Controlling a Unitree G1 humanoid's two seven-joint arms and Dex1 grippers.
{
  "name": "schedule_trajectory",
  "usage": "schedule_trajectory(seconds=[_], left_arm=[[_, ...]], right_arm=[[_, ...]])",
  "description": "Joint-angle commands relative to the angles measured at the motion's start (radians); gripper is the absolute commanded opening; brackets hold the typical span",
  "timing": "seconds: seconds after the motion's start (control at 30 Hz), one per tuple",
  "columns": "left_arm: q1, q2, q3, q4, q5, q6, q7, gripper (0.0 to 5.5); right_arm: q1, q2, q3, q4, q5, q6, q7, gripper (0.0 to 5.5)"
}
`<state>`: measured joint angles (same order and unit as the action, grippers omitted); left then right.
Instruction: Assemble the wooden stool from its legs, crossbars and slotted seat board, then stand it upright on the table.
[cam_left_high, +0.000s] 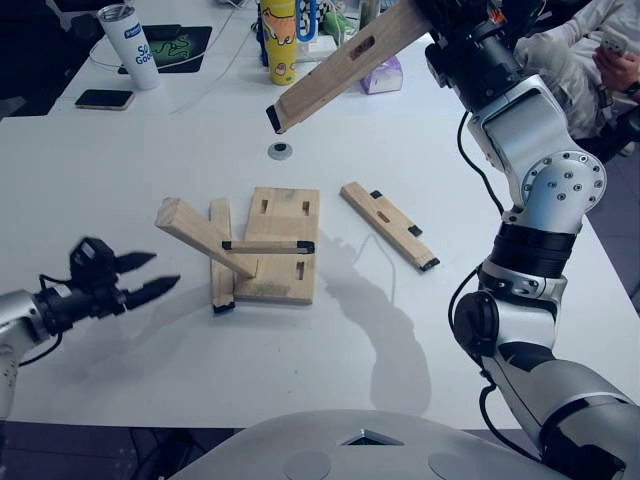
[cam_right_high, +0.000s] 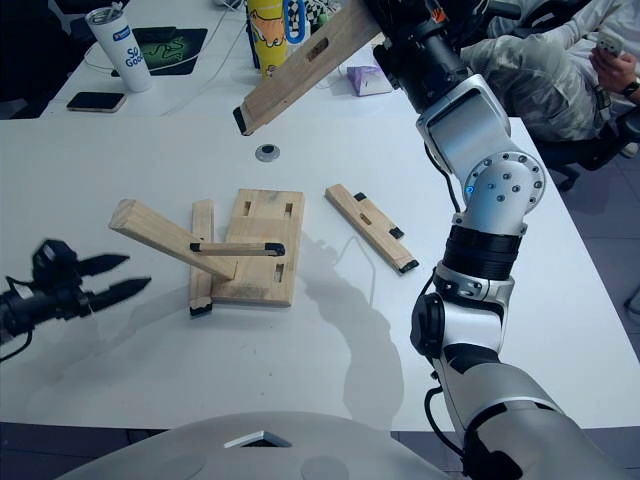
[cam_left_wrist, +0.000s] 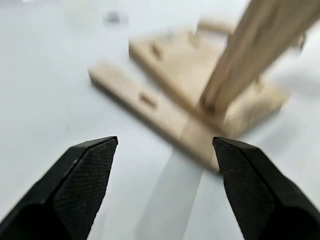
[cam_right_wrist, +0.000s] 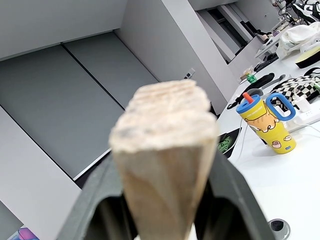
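The slotted seat board lies flat mid-table. One wooden leg stands slanted in it, leaning left, with a thin crossbar jutting from the leg above the board. A second leg lies flat along the board's left edge, and a third leg lies loose to the right. High above the table's far side, my right gripper is shut on a fourth leg, held slanting with its black-capped end lowest. My left gripper hovers open at the left, apart from the slanted leg.
A small round grey disc lies behind the board. Along the far edge stand a white tumbler, a yellow bottle, a phone and a tissue pack. Bare table stretches in front.
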<state>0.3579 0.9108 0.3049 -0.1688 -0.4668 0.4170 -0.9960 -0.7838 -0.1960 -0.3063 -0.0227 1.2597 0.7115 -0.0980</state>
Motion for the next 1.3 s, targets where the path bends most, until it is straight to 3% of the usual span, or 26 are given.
schedule_trajectory(seconds=[0.03, 0.53, 0.93, 1.3], left_arm=[[-0.009, -0.039, -0.066, -0.084, 0.019, -0.007, 0.015, 3.54], [-0.143, -0.217, -0.338, -0.078, 0.203, -0.075, 0.165, 3.54], [-0.230, -0.284, -0.451, 0.044, 0.325, -0.137, 0.230, 3.54], [-0.400, -0.482, -0.520, 0.157, 0.398, -0.190, 0.380, 3.54]], right_arm=[[0.002, 0.006, -0.010, -0.011, -0.006, 0.007, -0.008, 1.02], [-0.015, 0.027, -0.004, 0.009, -0.019, 0.025, 0.006, 1.02], [-0.005, 0.038, -0.003, -0.005, -0.029, 0.024, 0.004, 1.02], [0.073, -0.073, 0.088, -0.082, -0.342, 0.044, -0.007, 1.02]])
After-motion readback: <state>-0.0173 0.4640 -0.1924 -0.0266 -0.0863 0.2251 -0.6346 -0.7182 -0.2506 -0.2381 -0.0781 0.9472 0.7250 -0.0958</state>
